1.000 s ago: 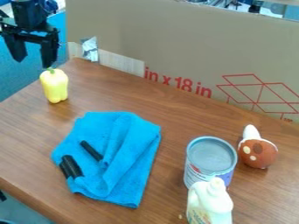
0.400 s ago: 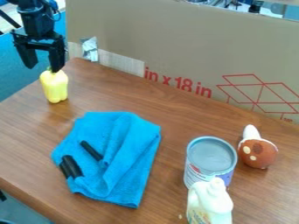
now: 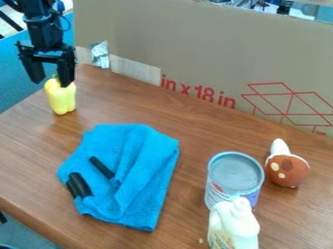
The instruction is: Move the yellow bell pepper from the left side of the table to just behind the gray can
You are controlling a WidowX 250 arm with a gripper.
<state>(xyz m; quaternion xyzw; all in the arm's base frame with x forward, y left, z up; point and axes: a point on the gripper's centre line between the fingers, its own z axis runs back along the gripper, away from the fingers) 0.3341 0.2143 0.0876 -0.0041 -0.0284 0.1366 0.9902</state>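
Tabletop (image 3: 146, 109), tool (image 3: 51, 83) apparently pointing downward

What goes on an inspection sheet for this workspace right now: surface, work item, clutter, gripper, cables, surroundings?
Surface: brown wooden table, small pale speck near white bottle.
Work item: yellow pepper, upright, far left.
Clutter: blue towel with black pieces on it; can, bottle, brown-and-white toy.
Gripper: open, at the pepper's top; contact cannot be told.
Cables: thin loop beside arm.
Surroundings: cardboard wall behind, silvery patch on it.
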